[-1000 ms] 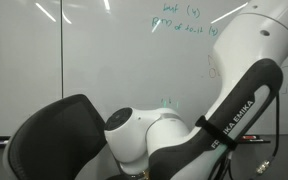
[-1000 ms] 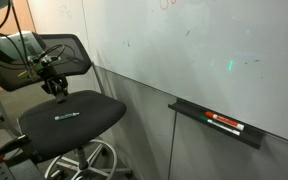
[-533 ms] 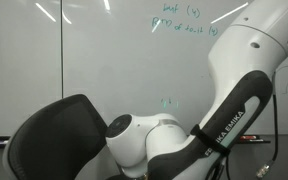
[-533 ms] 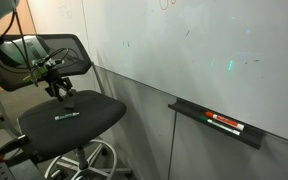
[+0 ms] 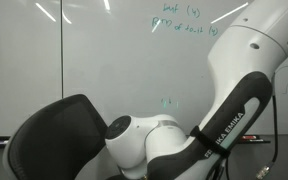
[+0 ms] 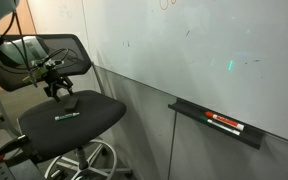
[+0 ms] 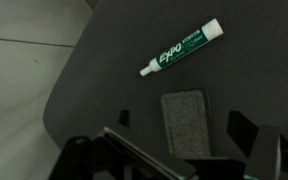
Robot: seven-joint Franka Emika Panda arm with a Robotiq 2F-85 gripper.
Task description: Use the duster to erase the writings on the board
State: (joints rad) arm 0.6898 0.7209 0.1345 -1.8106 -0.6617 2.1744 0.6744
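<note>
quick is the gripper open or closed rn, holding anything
Gripper: open, holding nothing. Its fingers stand on either side of the duster on the chair seat, not touching it.

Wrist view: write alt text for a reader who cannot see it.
A grey duster lies flat on a dark chair seat, framed by the open hand at the bottom edge. A green Expo marker lies diagonally above it.
</note>
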